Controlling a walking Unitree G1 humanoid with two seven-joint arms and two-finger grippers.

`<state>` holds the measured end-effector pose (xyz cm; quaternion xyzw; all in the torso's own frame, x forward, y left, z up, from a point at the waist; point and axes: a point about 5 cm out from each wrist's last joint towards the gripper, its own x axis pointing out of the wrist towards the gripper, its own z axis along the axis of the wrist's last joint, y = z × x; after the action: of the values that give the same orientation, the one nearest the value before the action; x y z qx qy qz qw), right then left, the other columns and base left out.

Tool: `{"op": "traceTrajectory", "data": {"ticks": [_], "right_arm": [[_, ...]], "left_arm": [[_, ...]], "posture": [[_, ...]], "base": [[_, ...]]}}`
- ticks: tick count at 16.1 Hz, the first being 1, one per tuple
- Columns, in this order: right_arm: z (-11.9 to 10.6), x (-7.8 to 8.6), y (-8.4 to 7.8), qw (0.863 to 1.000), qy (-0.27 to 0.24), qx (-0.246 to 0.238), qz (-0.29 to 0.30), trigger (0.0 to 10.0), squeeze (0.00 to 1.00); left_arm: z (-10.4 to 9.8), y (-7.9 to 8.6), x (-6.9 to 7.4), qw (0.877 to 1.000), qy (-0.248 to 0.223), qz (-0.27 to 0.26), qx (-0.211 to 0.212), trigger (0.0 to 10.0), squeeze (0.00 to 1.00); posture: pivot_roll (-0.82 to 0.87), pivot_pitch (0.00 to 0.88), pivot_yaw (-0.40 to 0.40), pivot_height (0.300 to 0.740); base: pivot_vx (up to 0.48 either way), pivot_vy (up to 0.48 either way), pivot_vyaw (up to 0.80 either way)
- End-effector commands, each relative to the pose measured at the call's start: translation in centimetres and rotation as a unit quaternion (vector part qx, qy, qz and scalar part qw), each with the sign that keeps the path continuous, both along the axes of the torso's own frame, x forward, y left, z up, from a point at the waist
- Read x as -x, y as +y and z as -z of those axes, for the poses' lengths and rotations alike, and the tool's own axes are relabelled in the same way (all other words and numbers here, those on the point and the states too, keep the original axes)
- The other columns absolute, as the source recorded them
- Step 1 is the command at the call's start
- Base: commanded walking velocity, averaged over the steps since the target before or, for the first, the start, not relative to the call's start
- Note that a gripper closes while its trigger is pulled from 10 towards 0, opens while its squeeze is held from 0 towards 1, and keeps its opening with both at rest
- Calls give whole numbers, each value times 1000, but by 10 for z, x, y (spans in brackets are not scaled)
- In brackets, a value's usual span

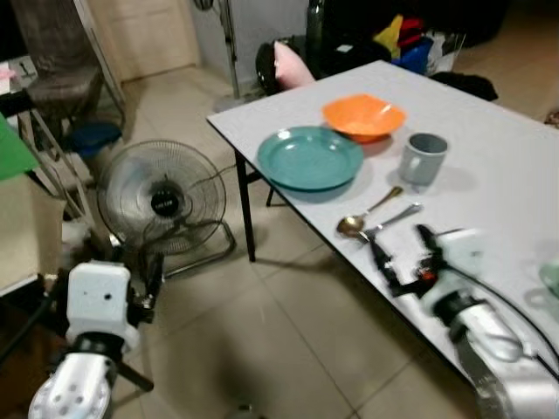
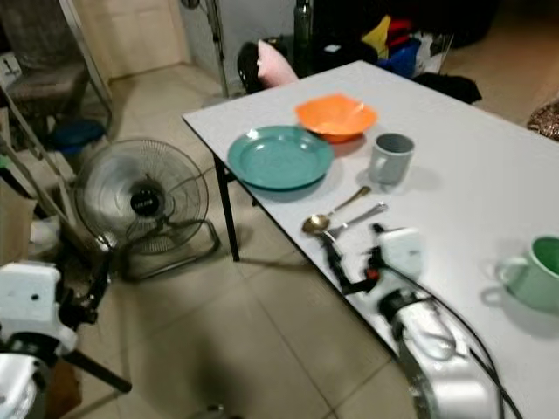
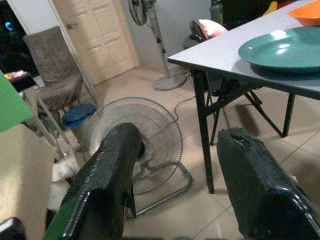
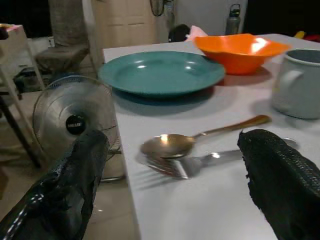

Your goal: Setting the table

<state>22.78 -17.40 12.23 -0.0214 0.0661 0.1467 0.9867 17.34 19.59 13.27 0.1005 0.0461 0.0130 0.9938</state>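
My right end effector [image 1: 403, 253] sits low at the near edge of the white worktop [image 1: 498, 166], lower right of the head view, its two black fingers spread wide and holding nothing. Just ahead of it, centre of the frame, lie the gold spoon [image 1: 367, 214] and the silver fork [image 1: 390, 219], side by side and touching or nearly so at their heads, with handles running toward the grey mug [image 1: 424, 158]. The teal plate [image 1: 309, 157] is above them in the frame, the orange bowl [image 1: 363, 116] beyond that, and a green cup [image 2: 534, 271] shows at the right edge. I judge the step in hand is picking up one utensil; to do it well I should centre on a handle where the two lie apart, come down flat to the worktop, and close slowly so the other piece is not dragged along. My left end effector [image 3: 175, 185] hangs open over the floor by the fan [image 1: 162, 205].
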Motion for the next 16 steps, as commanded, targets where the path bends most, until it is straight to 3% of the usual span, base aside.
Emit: {"op": "traceTrajectory", "data": {"ticks": [1,4,6,10,16], "right_arm": [[0,-1,-1,1000,0,5,13,10000,0],[-1,-2,10,1000,-8,7,29,10000,0],[3,1,15,1000,0,3,7,10000,0],[5,-4,10,999,20,-35,22,10000,0],[3,-8,18,999,19,-42,-3,10000,0]], "left_arm": [[1,-7,-2,1000,0,-1,6,10000,0],[2,-7,-3,1000,0,-17,13,10000,0],[1,-6,-3,1000,-2,-17,9,10000,0],[-1,-2,2,1000,2,-25,4,10000,0],[0,-7,6,1000,11,-22,5,10000,0]], "posture": [[-81,0,70,740],[-82,0,73,740],[-77,0,70,740],[-59,0,66,740],[-37,4,49,740]], "base": [[0,334,0],[0,337,0],[0,334,0],[0,333,0],[0,324,0]]}}
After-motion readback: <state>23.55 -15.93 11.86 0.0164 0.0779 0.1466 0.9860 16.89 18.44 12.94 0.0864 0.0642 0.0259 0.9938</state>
